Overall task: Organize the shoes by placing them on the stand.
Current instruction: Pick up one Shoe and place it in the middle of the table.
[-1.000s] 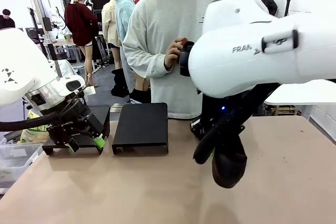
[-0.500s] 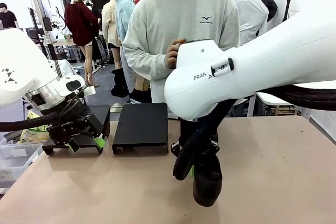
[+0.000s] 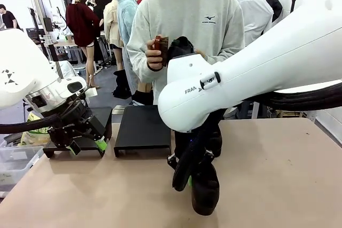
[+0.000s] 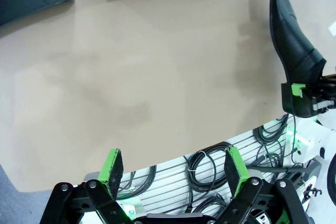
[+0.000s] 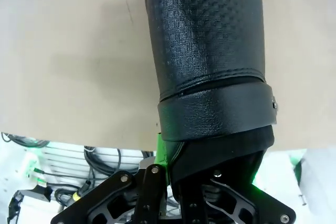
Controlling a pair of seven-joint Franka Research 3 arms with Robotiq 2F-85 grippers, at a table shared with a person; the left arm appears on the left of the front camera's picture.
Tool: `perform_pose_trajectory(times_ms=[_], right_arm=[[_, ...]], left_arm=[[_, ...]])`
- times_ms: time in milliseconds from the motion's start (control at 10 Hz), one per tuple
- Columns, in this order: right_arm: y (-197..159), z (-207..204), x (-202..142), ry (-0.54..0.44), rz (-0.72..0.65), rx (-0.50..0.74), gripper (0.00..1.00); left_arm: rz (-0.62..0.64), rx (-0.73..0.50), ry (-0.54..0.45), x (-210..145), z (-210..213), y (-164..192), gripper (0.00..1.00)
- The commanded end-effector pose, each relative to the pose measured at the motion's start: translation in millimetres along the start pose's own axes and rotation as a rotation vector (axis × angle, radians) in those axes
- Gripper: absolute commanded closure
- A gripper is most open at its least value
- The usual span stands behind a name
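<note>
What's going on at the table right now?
The right gripper is shut on the heel end of a black shoe, which is held about level, toe to the far side, over the middle of the table. It is short of the black stand, whose top is bare. The left gripper hovers open near a second stand, holding nothing. The person at the far side holds something dark; I cannot tell what it is.

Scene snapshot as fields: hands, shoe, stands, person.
right hand: shut on shoe at its heel end
shoe: black, held about level over table, toe to far side, near edge, middle
left hand: open, holding nothing, in front of left stand
centre stand: black, flat top, beyond the shoe
person: far side, small items held at chest
</note>
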State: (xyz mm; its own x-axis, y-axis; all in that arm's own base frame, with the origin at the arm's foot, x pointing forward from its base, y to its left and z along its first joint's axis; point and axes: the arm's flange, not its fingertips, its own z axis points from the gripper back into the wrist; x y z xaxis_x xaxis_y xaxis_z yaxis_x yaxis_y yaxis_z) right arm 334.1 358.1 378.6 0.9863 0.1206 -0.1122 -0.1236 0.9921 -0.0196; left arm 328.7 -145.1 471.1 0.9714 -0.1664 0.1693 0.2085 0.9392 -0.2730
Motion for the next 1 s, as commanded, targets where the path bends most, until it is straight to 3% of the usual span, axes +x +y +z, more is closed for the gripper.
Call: perform_pose_trajectory(times_ms=[0,600,700,900], right_arm=[[8.4,-4.4,11.8,-0.027,-0.045,0.014,1.0],[4.8,-29.6,28.6,0.023,-0.071,0.05,1.0],[3.5,-33.0,29.4,0.038,-0.072,0.061,0.91],[1.8,-31.2,28.2,0.022,-0.076,0.084,0.55]], left_arm=[[-0.001,-0.003,0.003,-1.1,-0.8,0.5,0.0],[-0.001,-0.003,0.003,-1.1,-0.8,0.5,0.0],[-0.001,-0.003,0.003,-1.1,-0.8,0.5,0.0],[-0.001,-0.003,0.003,-1.1,-0.8,0.5,0.0]])
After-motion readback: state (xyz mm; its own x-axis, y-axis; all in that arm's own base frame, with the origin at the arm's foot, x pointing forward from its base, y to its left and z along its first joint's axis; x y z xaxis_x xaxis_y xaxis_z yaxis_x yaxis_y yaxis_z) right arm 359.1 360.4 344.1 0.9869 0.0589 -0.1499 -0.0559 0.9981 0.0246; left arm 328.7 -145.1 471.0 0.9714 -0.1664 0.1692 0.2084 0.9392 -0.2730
